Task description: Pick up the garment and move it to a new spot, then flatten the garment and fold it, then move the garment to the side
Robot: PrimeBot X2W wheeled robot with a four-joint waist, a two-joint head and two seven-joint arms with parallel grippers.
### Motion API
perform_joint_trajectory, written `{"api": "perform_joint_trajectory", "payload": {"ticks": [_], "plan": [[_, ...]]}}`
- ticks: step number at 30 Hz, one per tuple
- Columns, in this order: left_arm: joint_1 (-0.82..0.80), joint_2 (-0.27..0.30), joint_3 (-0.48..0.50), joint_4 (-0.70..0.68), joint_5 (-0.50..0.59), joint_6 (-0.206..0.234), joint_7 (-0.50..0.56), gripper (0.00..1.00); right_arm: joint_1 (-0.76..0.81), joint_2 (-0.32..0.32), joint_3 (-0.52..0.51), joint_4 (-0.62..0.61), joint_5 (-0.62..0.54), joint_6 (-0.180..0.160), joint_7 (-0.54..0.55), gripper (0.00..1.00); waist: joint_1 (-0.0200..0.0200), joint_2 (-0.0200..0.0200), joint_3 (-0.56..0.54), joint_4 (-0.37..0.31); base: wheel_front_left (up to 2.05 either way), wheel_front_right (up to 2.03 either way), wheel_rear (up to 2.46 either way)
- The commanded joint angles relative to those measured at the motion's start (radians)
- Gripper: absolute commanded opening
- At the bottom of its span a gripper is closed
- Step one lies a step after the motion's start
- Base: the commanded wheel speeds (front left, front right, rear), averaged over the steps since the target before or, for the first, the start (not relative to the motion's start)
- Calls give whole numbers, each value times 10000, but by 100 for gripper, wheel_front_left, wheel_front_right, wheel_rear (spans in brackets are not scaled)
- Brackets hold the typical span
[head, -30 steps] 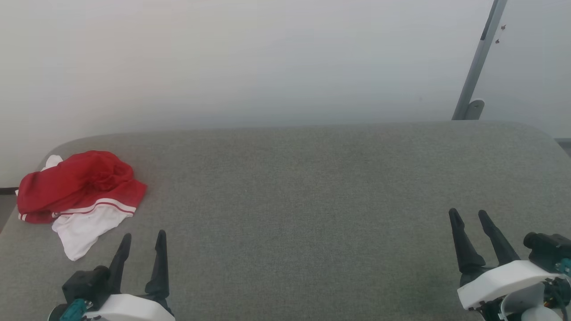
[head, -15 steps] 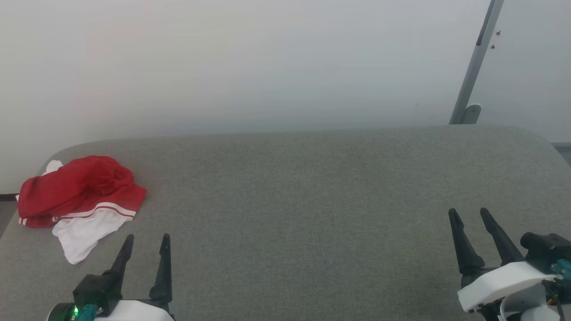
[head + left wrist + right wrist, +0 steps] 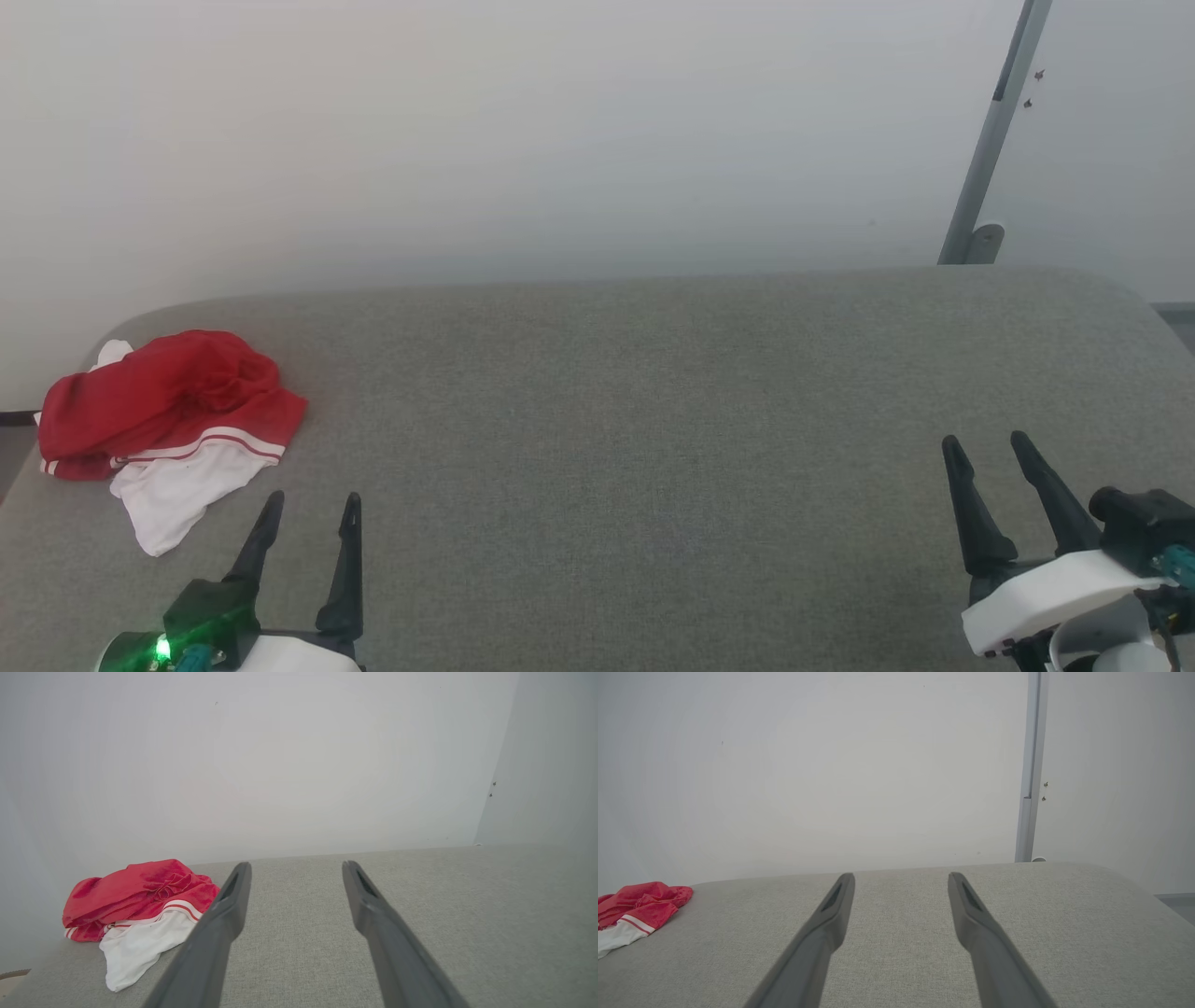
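garment [image 3: 168,411] crumpled in far-left corner of grey fabric table [image 3: 653,420], red over white. left claw [image 3: 312,501] spread wide, empty, near it, not touching. right claw [image 3: 982,439] wide, empty, well apart on right

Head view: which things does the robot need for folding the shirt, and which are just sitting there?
For the job:
- crumpled red jersey garment with white sleeve and striped trim
- left gripper, fingers open
- right gripper, fingers open

Just there:
- grey fabric-covered surface under it
- slanted grey metal pole
- plain white wall
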Motion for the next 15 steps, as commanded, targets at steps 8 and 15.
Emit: {"api": "perform_joint_trajectory", "payload": {"ticks": [8, 15], "plan": [[72, 0, -50, 35, -167, -14, -50, 100, 134, 42, -72, -88, -105, 0, 7, 100, 0, -1, 25, 15, 0, 0, 0], [-113, -51, 250, 173, -502, 144, -45, 100, 151, 34, 67, -217, 15, 0, 35, 100, 0, -1, 53, 354, 0, 0, 0]]}}
